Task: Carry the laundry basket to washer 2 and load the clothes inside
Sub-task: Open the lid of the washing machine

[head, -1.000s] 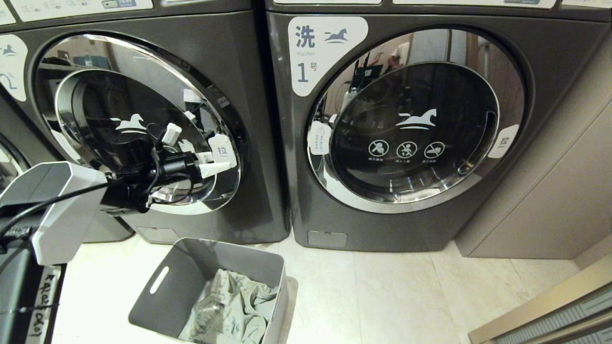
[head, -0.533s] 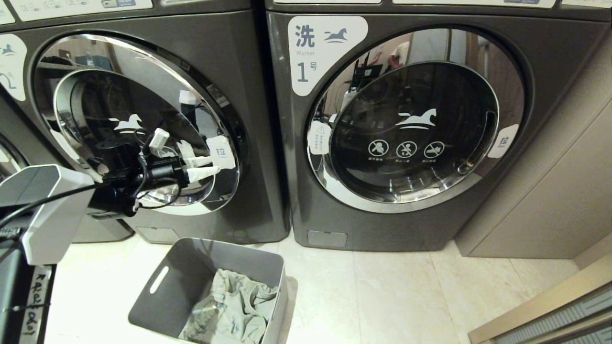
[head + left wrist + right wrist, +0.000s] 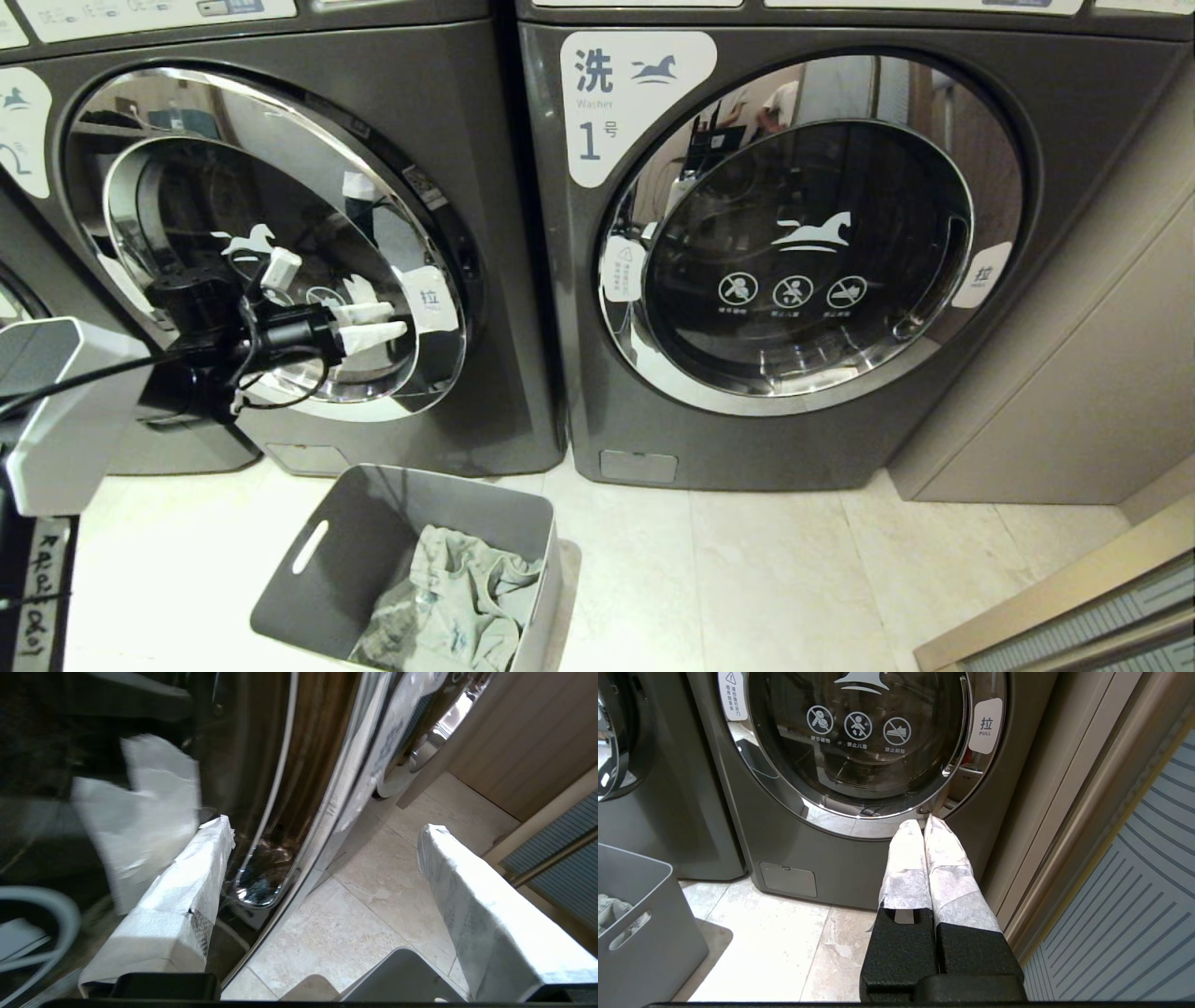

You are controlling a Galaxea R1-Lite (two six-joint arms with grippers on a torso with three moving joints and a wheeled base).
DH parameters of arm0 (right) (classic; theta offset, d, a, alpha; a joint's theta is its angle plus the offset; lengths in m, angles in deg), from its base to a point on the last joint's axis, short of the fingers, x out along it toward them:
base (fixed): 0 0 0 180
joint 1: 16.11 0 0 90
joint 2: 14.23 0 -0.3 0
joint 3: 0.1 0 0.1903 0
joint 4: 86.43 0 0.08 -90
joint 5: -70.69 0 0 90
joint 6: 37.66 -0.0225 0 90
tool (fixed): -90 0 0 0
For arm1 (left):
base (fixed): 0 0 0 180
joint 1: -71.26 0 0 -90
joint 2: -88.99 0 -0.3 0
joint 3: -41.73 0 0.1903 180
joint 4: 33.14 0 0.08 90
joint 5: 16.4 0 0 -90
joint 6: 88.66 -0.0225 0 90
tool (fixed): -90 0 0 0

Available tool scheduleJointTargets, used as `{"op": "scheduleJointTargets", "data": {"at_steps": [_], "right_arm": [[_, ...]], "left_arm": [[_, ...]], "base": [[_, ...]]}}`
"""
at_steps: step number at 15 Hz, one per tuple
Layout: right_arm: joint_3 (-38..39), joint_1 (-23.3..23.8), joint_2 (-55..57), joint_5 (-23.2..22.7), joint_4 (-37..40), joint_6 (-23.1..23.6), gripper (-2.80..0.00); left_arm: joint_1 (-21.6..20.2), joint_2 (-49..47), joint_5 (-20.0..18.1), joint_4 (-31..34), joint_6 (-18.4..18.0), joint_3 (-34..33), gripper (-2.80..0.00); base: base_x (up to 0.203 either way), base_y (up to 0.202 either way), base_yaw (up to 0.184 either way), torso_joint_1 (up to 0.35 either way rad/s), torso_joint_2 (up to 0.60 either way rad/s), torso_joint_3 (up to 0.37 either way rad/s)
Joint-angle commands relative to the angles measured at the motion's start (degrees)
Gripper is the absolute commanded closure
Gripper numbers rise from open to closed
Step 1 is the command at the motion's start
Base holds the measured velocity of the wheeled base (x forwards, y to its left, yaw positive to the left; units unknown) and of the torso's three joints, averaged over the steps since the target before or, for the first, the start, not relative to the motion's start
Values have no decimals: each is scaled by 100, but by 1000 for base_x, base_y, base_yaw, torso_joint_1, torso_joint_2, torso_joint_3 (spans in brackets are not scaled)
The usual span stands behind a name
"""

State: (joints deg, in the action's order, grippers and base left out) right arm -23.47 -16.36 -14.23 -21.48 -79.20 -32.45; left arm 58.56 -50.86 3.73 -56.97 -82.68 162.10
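Door of washer 2 has swung further open, with the left gripper, jaws apart, in front of its glass. Right gripper shut, idle. The clothes remain in the laundry basket; loading pending.

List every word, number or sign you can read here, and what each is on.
"洗 Washer 1号", with a horse mark: white label on the right-hand washer.
"拉 PULL": tab on that washer's door rim.
"拉": tab on washer 2's door.
"2": partly cut-off label on washer 2.
Three prohibition icons: captions too small.
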Motion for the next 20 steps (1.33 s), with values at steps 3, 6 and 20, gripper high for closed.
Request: {"op": "scheduleJointTargets", "data": {"at_steps": [3, 6, 20], "right_arm": [[229, -2, 9, -3, -12, 6, 0], [229, -8, 9, -3, -12, 6, 0], [229, -2, 9, -3, -12, 10, 0]], "left_arm": [[-287, 1109, -51, -40, 12, -1058, -280], [-663, 2269, -47, -42, 6, -1987, -280], [-4567, 8518, 1752, -658, 5230, -1871, -280]], "base": [[0, 0, 0, 0, 0, 0], [0, 0, 0, 0, 0, 0], [0, 0, 0, 0, 0, 0]]}}
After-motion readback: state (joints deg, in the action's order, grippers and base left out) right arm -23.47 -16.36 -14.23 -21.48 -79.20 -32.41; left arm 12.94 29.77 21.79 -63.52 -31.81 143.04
